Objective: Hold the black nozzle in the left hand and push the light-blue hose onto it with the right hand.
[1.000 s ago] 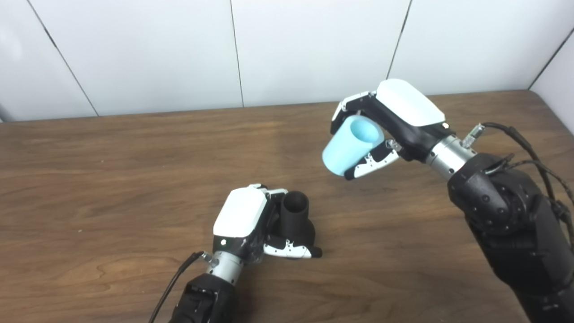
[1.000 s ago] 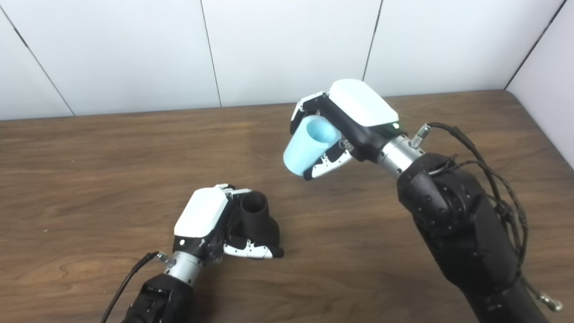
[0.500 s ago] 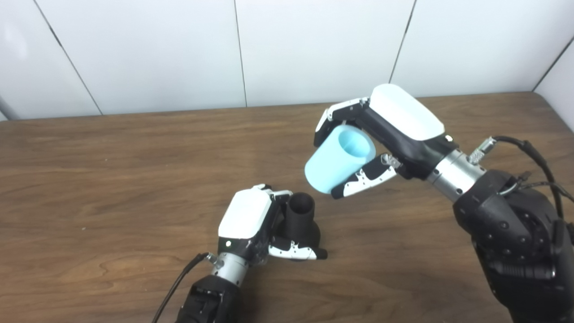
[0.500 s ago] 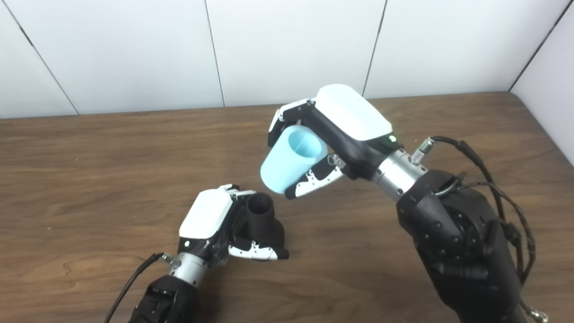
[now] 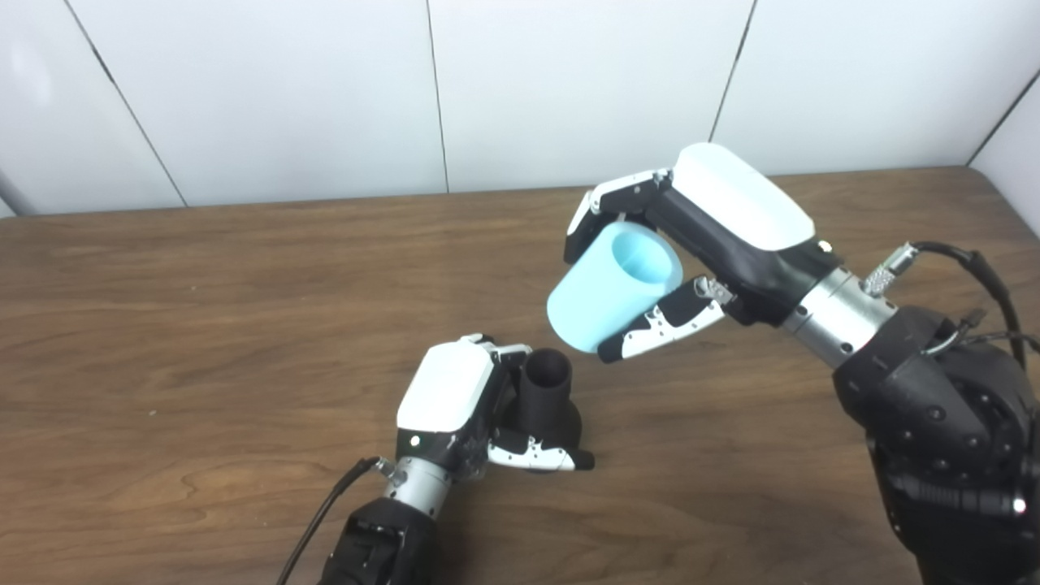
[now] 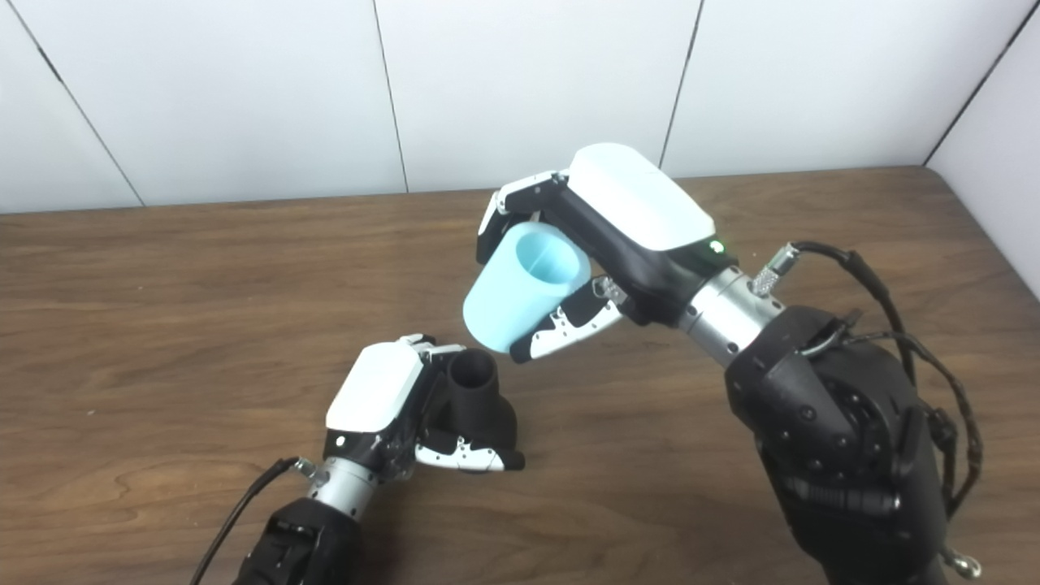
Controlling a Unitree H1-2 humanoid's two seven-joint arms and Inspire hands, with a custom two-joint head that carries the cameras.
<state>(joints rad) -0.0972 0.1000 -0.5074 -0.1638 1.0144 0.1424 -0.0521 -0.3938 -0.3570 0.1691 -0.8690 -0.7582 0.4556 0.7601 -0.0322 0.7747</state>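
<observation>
Your left hand [image 5: 455,398] grips the black nozzle [image 5: 546,398] mouth-up on the near table [image 5: 203,325], so your right hand [image 5: 699,236], clasping the light-blue hose [image 5: 605,284] (tilted, just above-right), can push down.

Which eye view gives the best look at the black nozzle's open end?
Right eye view: the nozzle mouth shows as a fuller dark ring, apart from the hose. Left eye view shows the same nozzle in the left hand, mouth slightly flatter.
</observation>
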